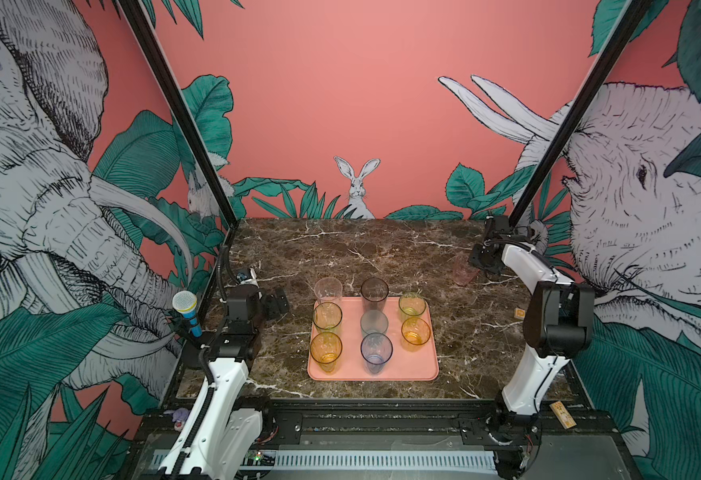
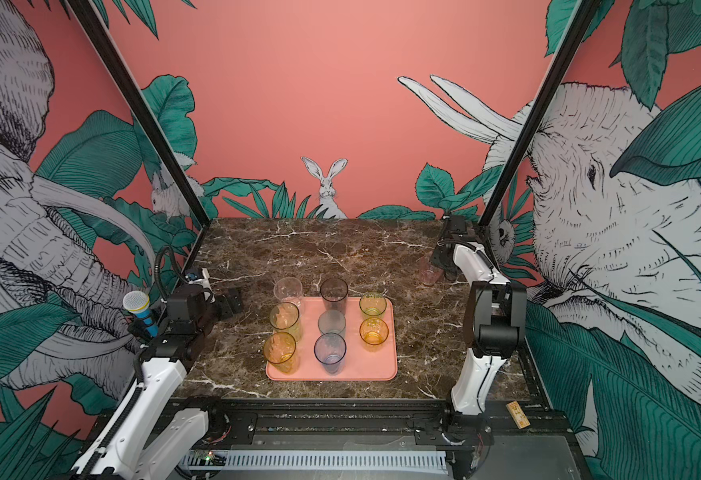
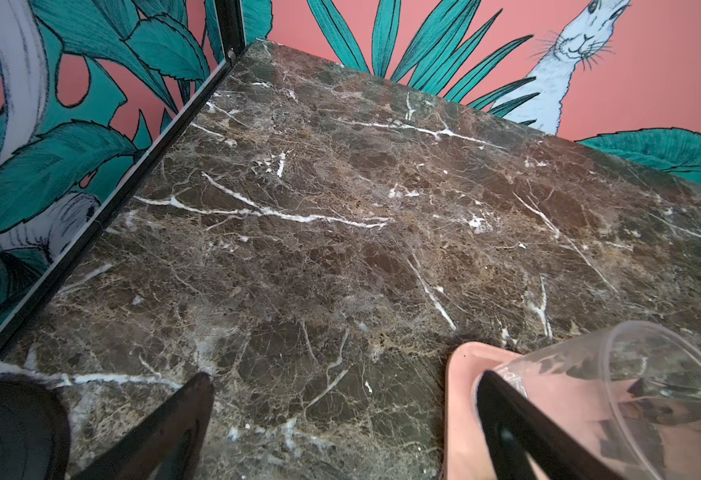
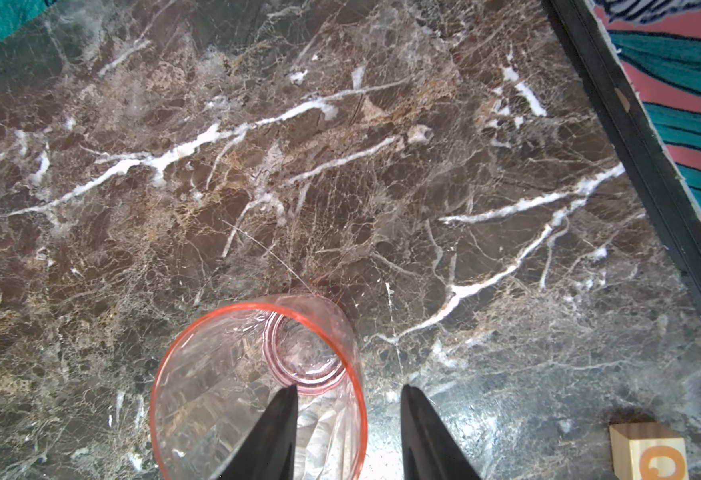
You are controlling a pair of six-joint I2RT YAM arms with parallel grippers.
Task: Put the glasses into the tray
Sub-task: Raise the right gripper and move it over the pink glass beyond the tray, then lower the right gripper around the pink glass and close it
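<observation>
The salmon-pink tray lies mid-table and holds several upright glasses, among them a clear one at its back left corner and a lavender-blue one in front. A pink glass stands alone on the marble at the back right. My right gripper is open over its rim, one finger inside the pink glass and one outside, with a gap to the wall. My left gripper is open and empty, beside the tray and the clear glass.
A small wooden block with an orange mark lies on the marble to the right of the tray. A blue toy microphone stands by the left arm. Black frame posts and printed walls close in both sides and the back.
</observation>
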